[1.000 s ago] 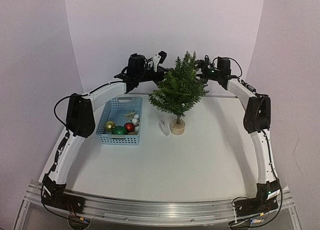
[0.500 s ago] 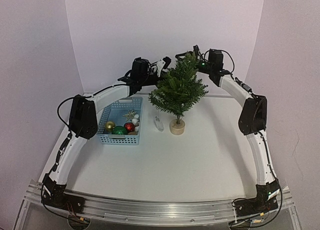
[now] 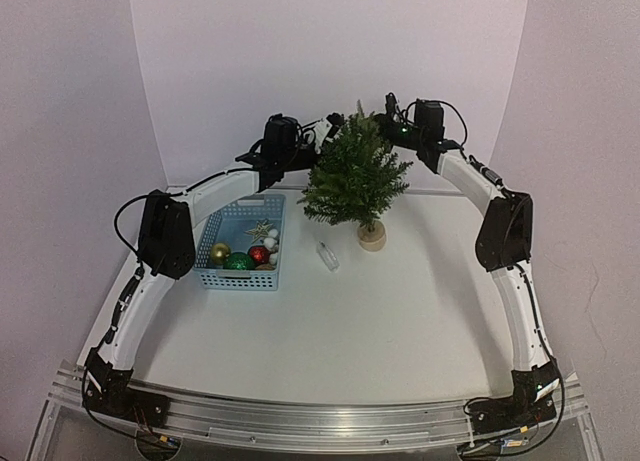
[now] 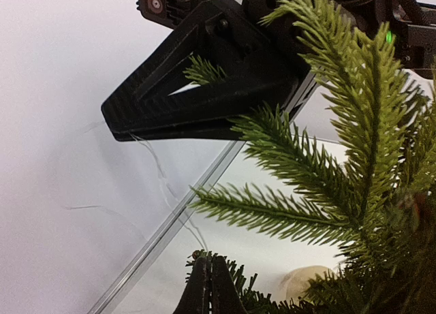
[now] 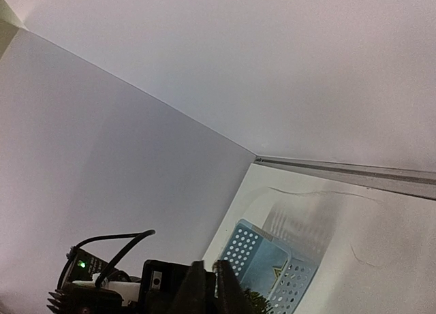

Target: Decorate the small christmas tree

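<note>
The small christmas tree (image 3: 355, 176) stands at the back of the table on its pale disc base (image 3: 371, 237). My right gripper (image 3: 380, 119) is at its top from the right. It is shut (image 5: 210, 268), and in the left wrist view a green twig (image 4: 201, 70) shows between its black fingers (image 4: 204, 116). My left gripper (image 3: 322, 133) is at the upper left of the tree. It is shut (image 4: 210, 259), and a thin thread (image 4: 167, 188) leads off from its tips. A small clear ornament (image 3: 327, 256) shows low beside the tree's base.
A light blue perforated basket (image 3: 212, 243) left of the tree holds a gold, a green and a red ball, a star and white bits. The back wall stands close behind both grippers. The basket (image 5: 272, 259) also shows in the right wrist view.
My right gripper has shut at the treetop. The tree and its base have shifted right and back. The clear ornament has swung left, then back right.
</note>
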Controlling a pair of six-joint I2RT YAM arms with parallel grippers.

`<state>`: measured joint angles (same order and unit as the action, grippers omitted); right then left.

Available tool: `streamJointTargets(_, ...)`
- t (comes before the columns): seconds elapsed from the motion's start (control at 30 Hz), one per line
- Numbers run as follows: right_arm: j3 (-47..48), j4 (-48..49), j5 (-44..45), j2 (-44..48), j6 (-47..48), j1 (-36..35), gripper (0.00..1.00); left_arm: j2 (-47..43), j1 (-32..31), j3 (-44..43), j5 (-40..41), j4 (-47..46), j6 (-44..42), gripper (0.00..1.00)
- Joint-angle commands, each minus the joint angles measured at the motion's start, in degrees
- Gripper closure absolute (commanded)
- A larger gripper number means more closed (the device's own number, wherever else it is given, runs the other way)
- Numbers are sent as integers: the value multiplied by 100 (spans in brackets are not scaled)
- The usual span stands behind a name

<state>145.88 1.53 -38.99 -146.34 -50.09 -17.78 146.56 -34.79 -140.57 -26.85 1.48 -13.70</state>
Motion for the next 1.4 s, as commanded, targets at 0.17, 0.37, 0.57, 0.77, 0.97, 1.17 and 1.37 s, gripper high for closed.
streamJointTargets(0.17,99,234,117,184,-214,-2,100,-147,-40,-244,64,-83,-19,100)
streamJointTargets(0.37,-150,286,378,240,-324,25,100,-289,-71,-280,-11,-53,100,100)
streamJointTargets(0.57,-672,301,683,580,-353,264,100,-473,-75,-284,99,-80,-4,100)
streamJointTargets(0.77,-997,345,796,802,-351,399,100,-542,-74,-286,100,-104,7,100)
streamJointTargets(0.97,-1505,375,1080,1042,-420,557,100,-570,-72,-294,167,-127,26,84)
streamJointTargets(1.17,-2002,393,1249,1341,-401,747,100,-618,-76,-391,272,-322,-69,49)
streamJointTargets(1.37,-2179,392,1204,1488,-293,833,100,-703,-72,-438,-11,-274,-100,38)
